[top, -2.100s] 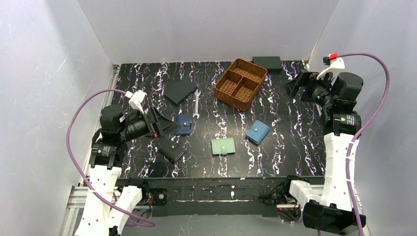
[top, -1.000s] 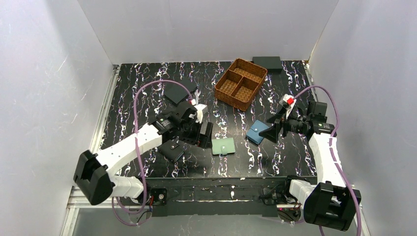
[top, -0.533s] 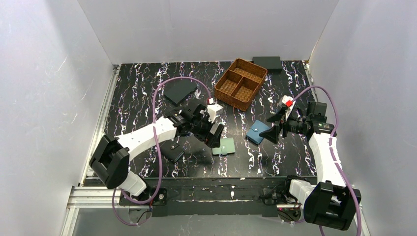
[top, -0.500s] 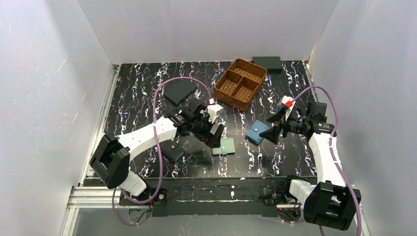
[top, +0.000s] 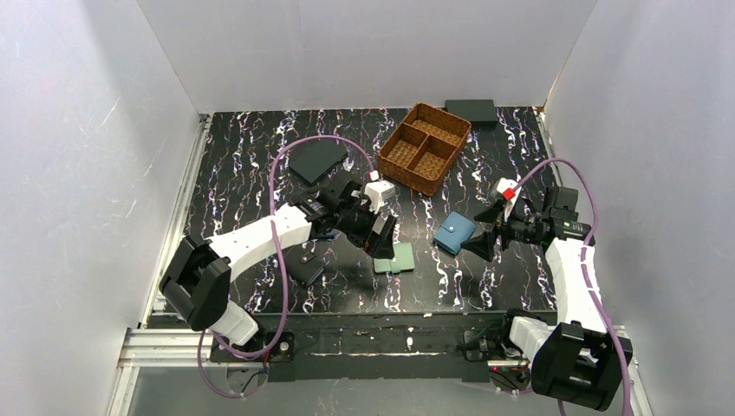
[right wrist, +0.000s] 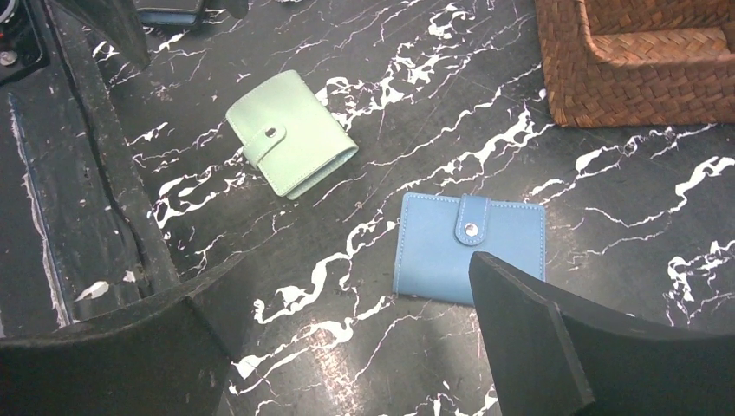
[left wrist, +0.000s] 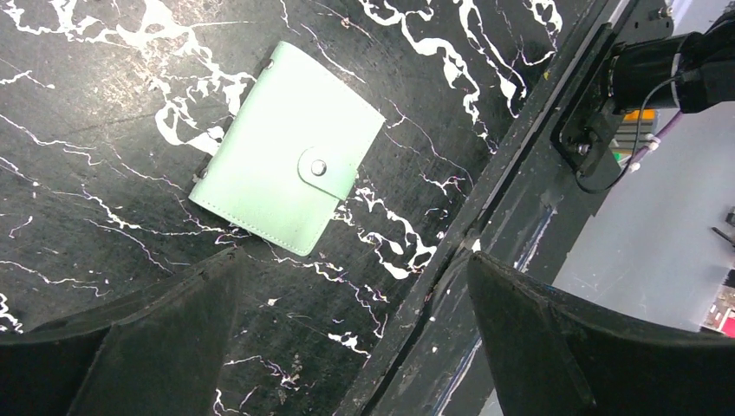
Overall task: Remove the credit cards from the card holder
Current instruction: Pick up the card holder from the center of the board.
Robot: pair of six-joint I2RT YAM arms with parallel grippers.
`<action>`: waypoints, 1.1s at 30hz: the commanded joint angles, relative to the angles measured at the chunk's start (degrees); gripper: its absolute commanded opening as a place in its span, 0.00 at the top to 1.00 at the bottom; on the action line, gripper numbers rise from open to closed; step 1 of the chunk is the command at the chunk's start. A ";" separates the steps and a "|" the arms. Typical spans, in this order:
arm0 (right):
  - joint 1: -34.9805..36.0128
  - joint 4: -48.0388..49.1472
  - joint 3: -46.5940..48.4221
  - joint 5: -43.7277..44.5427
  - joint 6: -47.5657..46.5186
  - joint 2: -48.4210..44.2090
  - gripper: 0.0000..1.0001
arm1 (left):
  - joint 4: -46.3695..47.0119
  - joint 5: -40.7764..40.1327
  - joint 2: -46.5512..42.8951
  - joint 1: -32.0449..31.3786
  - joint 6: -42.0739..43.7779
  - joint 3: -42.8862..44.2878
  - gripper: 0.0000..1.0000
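Observation:
The card holder [top: 400,259] is a pale mint-green wallet lying flat near the table's front, its snap tab fastened. It also shows in the left wrist view [left wrist: 286,186] and the right wrist view [right wrist: 290,145]. The credit cards are hidden, since the holder is closed. My left gripper [top: 380,237] hovers open just above the holder's left edge, with nothing between its fingers [left wrist: 351,260]. My right gripper [top: 479,241] is open and empty to the right, beside the blue wallet [top: 455,232], whose near edge lies at its fingers [right wrist: 354,260].
A brown wicker basket [top: 425,147] with compartments stands at the back; its wall fills the right wrist view's upper right [right wrist: 624,87]. A black wallet [top: 303,269] lies left of the card holder. A dark flat piece [top: 316,160] and a black box [top: 471,110] sit further back.
The left arm has swung right from beside the black wallet to the card holder's left edge. The right gripper has come well down toward the table's front. Both stay open.

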 commanded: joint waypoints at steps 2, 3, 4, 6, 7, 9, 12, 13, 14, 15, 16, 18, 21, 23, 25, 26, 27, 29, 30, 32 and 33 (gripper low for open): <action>-1.26 -1.41 -0.01 -1.00 -2.10 -1.73 0.00 | -0.57 4.94 1.98 0.83 0.17 0.97 0.01; -1.26 -1.33 -0.01 -1.02 -2.02 -1.91 0.00 | -0.31 5.07 2.26 0.79 0.10 0.73 0.01; -1.26 -1.24 -0.01 -1.21 -2.01 -2.01 0.00 | 0.13 5.10 2.43 0.81 0.02 0.44 0.01; -1.26 -1.54 0.35 -2.01 -2.00 -1.91 0.00 | 0.54 4.86 2.89 1.03 -0.02 -0.01 0.01; -1.26 -1.75 0.57 -2.43 -2.06 -1.91 0.00 | 0.48 4.87 3.23 1.09 -0.03 -0.02 0.01; -1.30 -2.15 0.99 -3.11 -2.21 -1.96 0.00 | 0.35 4.69 3.70 1.26 -0.14 0.06 0.01; -1.28 -2.79 1.50 -2.86 -2.31 -2.67 0.00 | 1.09 4.69 4.30 1.29 -0.68 -0.22 0.01; -1.26 -2.81 1.49 -2.51 -2.21 -3.24 0.00 | 1.13 4.72 4.56 1.28 -0.70 -0.17 0.01; -1.28 -2.62 1.38 -2.03 -2.13 -3.75 0.00 | 1.02 4.75 4.78 1.31 -0.64 -0.02 0.01; -1.26 -1.84 1.15 -1.65 -1.14 -4.21 0.00 | 0.73 4.93 5.15 1.35 -0.31 0.30 0.01; -1.30 -1.21 0.98 -1.42 -0.31 -4.38 0.00 | 0.43 5.30 5.48 1.44 0.15 0.63 0.01; -1.26 -1.29 1.33 -1.65 0.00 -3.67 0.00 | 0.18 6.09 6.25 1.38 1.14 1.20 0.01; -1.26 -3.17 2.40 -2.19 -1.02 -2.12 0.00 | 0.12 7.28 7.64 1.37 2.95 1.74 0.01; -1.26 -3.81 2.54 -2.36 -1.54 -2.05 0.00 | 0.07 7.66 8.93 1.39 4.02 1.95 0.01; -1.26 -3.86 2.46 -2.55 -1.56 -2.16 0.00 | 0.28 7.96 9.80 1.52 4.29 2.28 0.01; -1.26 -3.91 2.46 -2.60 -1.60 -2.04 0.00 | 0.56 8.39 10.17 1.52 4.31 2.36 0.01; -1.26 -4.03 2.46 -2.61 -1.61 -1.94 0.00 | 0.82 8.63 10.48 1.47 4.28 2.46 0.01; -1.17 -4.18 2.46 -2.60 -1.73 -1.75 0.00 | 1.18 8.58 10.84 1.53 4.45 2.77 0.01; -1.17 -4.07 2.46 -2.67 -1.69 -1.68 0.00 | 1.17 8.61 11.03 1.46 4.59 2.91 0.01; -0.88 -4.10 2.52 -2.85 -1.68 -1.11 0.00 | 0.78 8.46 11.19 1.52 4.86 3.43 0.01; -0.68 -4.10 2.66 -2.94 -1.66 -0.66 0.00 | 0.56 8.50 11.17 1.49 5.03 3.64 0.01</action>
